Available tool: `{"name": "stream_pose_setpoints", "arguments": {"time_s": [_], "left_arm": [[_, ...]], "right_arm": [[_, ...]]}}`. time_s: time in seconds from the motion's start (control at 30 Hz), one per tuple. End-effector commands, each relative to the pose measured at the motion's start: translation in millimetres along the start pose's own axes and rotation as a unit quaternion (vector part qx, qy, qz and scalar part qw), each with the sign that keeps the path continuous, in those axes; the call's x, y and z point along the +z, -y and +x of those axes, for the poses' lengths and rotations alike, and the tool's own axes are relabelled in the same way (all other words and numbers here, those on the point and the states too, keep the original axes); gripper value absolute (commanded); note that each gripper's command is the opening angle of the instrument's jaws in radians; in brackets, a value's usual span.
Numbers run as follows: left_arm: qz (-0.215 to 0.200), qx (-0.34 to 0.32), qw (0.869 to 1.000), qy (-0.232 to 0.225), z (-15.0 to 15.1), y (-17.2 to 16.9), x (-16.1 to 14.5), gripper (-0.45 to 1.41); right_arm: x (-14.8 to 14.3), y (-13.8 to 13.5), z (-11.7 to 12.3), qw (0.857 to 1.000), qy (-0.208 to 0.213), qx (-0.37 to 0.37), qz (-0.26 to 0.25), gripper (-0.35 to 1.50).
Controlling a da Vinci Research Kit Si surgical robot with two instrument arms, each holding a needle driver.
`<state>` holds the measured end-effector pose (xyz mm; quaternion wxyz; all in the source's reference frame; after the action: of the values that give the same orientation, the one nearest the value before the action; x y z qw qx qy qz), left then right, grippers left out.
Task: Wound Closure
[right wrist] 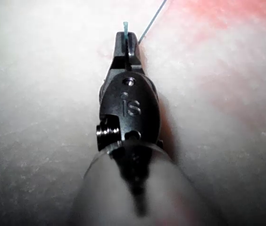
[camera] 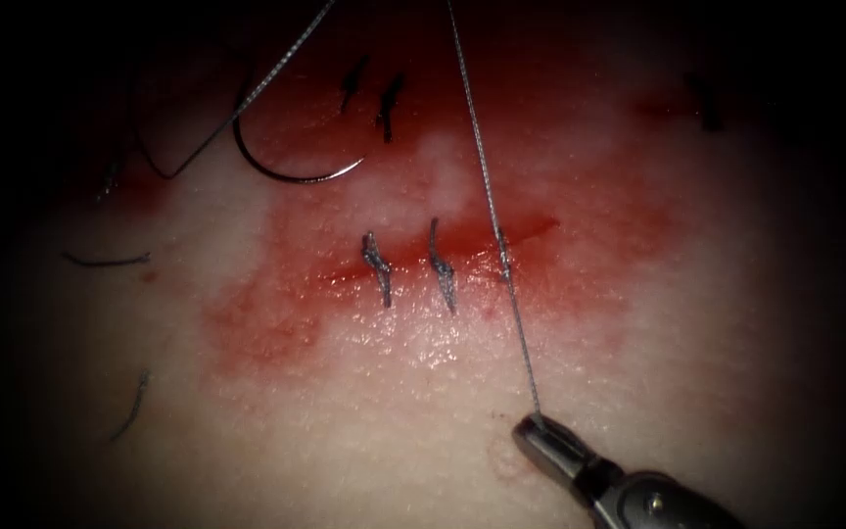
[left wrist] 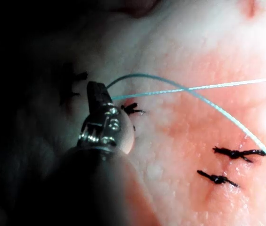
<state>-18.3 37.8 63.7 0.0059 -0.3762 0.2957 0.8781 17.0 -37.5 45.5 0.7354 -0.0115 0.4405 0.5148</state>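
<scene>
Curved needle free on tissue

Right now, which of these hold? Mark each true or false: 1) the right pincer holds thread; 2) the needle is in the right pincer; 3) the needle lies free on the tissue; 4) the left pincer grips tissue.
1) True: the right pincer is shut on the thread, which crosses the cut.
2) False: it holds thread alone.
3) True: the needle lies on the tissue, above the cut, held by neither tool.
4) False: the left pincer is shut on the thread.
</scene>
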Motion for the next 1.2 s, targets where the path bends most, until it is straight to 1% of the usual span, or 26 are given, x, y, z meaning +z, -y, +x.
{"name": "stream_pose_setpoints", "arguments": {"time_s": [0.03,0.17,0.23,0.27,0.3,0.33,0.37,0.4,0.43,0.5,0.53,0.57,0.6,0.63,0.7,0.77,0.83,0.9,0.93,0.97,1.0,1.03,1.07,1.1,1.13,1.2], "left_arm": [[0.001,0.000,1.000,0.001,-0.2,0.3,0.9,-0.45],[0.002,-0.001,1.000,0.003,-0.2,0.5,1.0,-0.45],[0.003,0.003,1.000,0.005,-0.1,0.3,0.9,-0.45],[0.002,-0.009,1.000,-0.003,0.0,0.1,0.8,-0.45],[0.000,-0.017,1.000,-0.012,0.1,-0.1,0.7,-0.45],[-0.006,-0.037,0.999,-0.039,0.7,-0.8,0.2,-0.45],[-0.009,-0.046,0.998,-0.053,1.0,-1.1,0.0,-0.45],[-0.020,-0.066,0.994,-0.090,1.8,-1.8,-0.6,-0.45],[-0.027,-0.075,0.990,-0.113,2.4,-2.4,-1.1,-0.45],[-0.037,-0.092,0.986,-0.137,3.6,-3.2,-1.9,-0.45],[-0.044,-0.099,0.981,-0.158,5.1,-4.0,-3.0,-0.45],[-0.056,-0.111,0.976,-0.177,6.8,-4.6,-4.2,-0.45],[-0.060,-0.117,0.974,-0.185,7.5,-4.7,-4.8,-0.45],[-0.064,-0.119,0.972,-0.192,8.3,-4.9,-5.4,-0.45],[-0.074,-0.128,0.967,-0.207,10.1,-5.3,-7.0,-0.45],[-0.083,-0.139,0.961,-0.223,12.0,-5.8,-8.7,-0.45],[-0.103,-0.150,0.953,-0.240,14.7,-6.8,-11.5,-0.45],[-0.111,-0.153,0.950,-0.249,16.1,-7.6,-13.2,-0.45],[-0.117,-0.155,0.948,-0.252,16.8,-7.9,-14.1,-0.45],[-0.126,-0.163,0.943,-0.261,18.2,-8.6,-16.0,-0.45],[-0.129,-0.165,0.942,-0.264,18.8,-8.9,-16.9,-0.45],[-0.133,-0.170,0.939,-0.268,19.4,-9.3,-17.9,-0.45],[-0.137,-0.175,0.937,-0.271,19.9,-9.6,-18.7,-0.45],[-0.137,-0.175,0.937,-0.271,19.9,-9.6,-18.7,-0.45],[-0.144,-0.184,0.932,-0.278,20.7,-10.1,-20.1,-0.45],[-0.153,-0.195,0.926,-0.284,21.5,-10.7,-21.5,-0.45]], "right_arm": [[0.2,0.8,-1.1,1.000,0.003,0.000,0.003,-0.35],[-0.2,1.4,-1.5,1.000,0.008,-0.002,0.007,-0.35],[0.0,1.4,-1.1,1.000,0.008,-0.001,0.009,-0.35],[0.1,1.4,-1.0,1.000,0.004,0.000,0.010,-0.35],[0.2,1.2,-0.9,1.000,-0.002,0.001,0.013,-0.35],[0.5,0.9,-0.5,1.000,-0.018,-0.006,0.020,-0.35],[0.6,0.8,-0.4,0.999,-0.025,-0.011,0.027,-0.35],[1.1,0.4,0.0,0.998,-0.032,-0.012,0.046,-0.35],[1.2,0.2,0.1,0.998,-0.034,-0.012,0.049,-0.30],[1.4,0.0,0.3,0.998,-0.035,-0.012,0.053,-0.10],[1.5,-0.2,0.5,0.998,-0.036,-0.011,0.053,0.42],[1.5,-0.2,0.7,0.998,-0.039,-0.010,0.053,0.76],[1.5,-0.2,0.8,0.998,-0.039,-0.010,0.053,1.04],[1.4,-0.2,0.9,0.998,-0.038,-0.009,0.054,1.15],[1.2,-0.2,1.2,0.998,-0.037,-0.008,0.054,1.26],[0.9,-0.1,1.6,0.998,-0.038,-0.007,0.055,1.30],[0.5,0.0,2.4,0.997,-0.034,-0.005,0.068,1.38],[0.1,-0.1,3.0,0.996,-0.032,-0.004,0.077,1.41],[0.0,-0.2,3.3,0.996,-0.031,-0.004,0.082,1.41],[-0.3,-0.5,3.8,0.995,-0.029,-0.004,0.092,1.38],[-0.3,-0.7,4.1,0.995,-0.027,-0.003,0.096,1.36],[-0.3,-0.9,4.4,0.994,-0.026,-0.006,0.102,1.31],[-0.3,-1.1,4.7,0.993,-0.024,-0.006,0.112,1.15],[-0.3,-1.1,4.7,0.993,-0.024,-0.006,0.112,1.15],[-0.1,-1.9,5.6,0.991,-0.023,-0.003,0.134,0.96],[0.5,-2.7,6.5,0.989,-0.024,0.008,0.146,0.79]]}}
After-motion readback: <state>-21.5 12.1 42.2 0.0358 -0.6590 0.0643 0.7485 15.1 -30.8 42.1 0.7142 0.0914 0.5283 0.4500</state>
